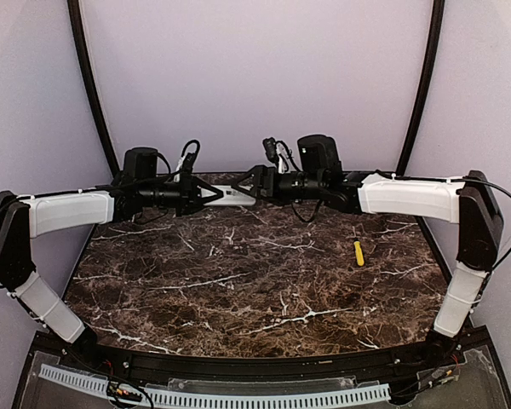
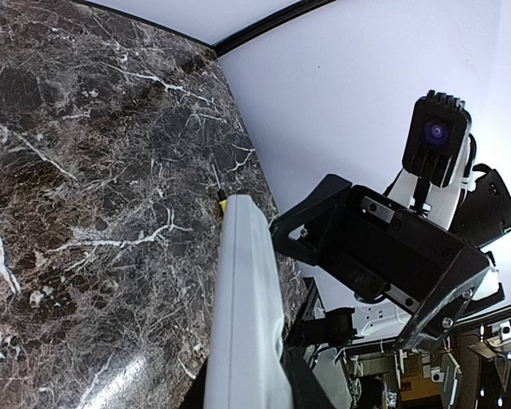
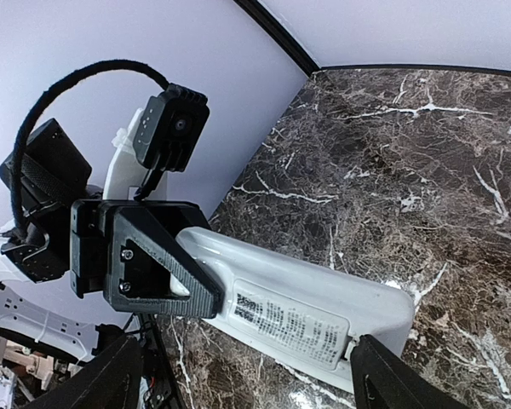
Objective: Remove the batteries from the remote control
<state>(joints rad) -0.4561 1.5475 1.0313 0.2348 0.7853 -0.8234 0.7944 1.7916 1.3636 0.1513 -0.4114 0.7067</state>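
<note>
A: Table (image 1: 238, 281) surface?
B: Dark brown marble pattern with white veins running all over it. It's glossy, and the left wrist view catches a glare patch low on the slab.
A: Edges?
B: The back edge runs along the pale wall. The right edge angles inward toward the back. A black rail follows the curved near edge.
A: What's lying on it?
B: A yellow stick (image 1: 358, 253), flat on the marble in the right half, about mid-depth. Its long axis runs roughly near-to-far with a slight tilt.
A: Is it touching anything?
B: Only the tabletop. It sits nearer the right edge than the centre, apart from both.
</note>
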